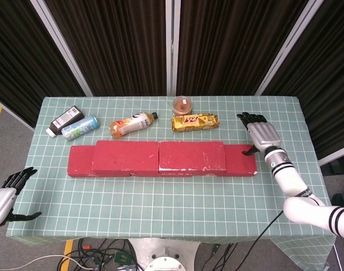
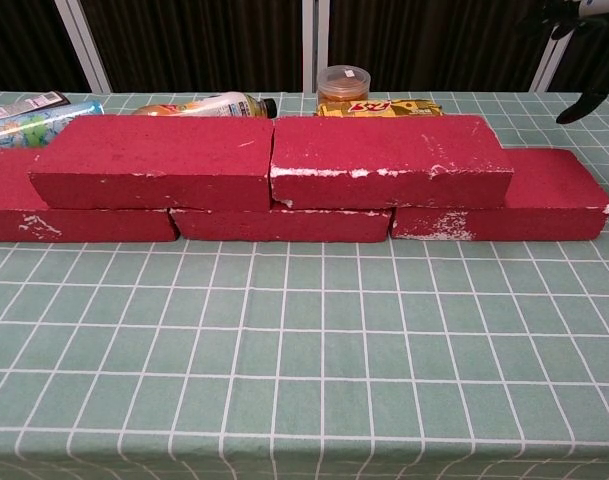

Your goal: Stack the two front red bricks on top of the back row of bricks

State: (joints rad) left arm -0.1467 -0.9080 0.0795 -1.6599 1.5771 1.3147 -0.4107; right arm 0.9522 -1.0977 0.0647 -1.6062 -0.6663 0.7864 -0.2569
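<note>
Off table's left edge, head cam only: left robot hand (image 1: 3,197).

There are five red bricks: three in the bottom row, namely the left one (image 2: 9,205), the middle one (image 2: 279,224) and the right one (image 2: 529,200), and two on top, the left top brick (image 2: 154,160) and the right top brick (image 2: 389,155). Behind them lie three bottles: a dark bottle (image 1: 65,120), a blue-green bottle (image 1: 80,127) and an orange bottle (image 1: 131,123). There is one small round cup (image 1: 182,105) and one yellow snack pack (image 1: 195,122). Two robot hands are visible, the left robot hand (image 1: 2,199) and the right robot hand (image 1: 261,135).
</note>
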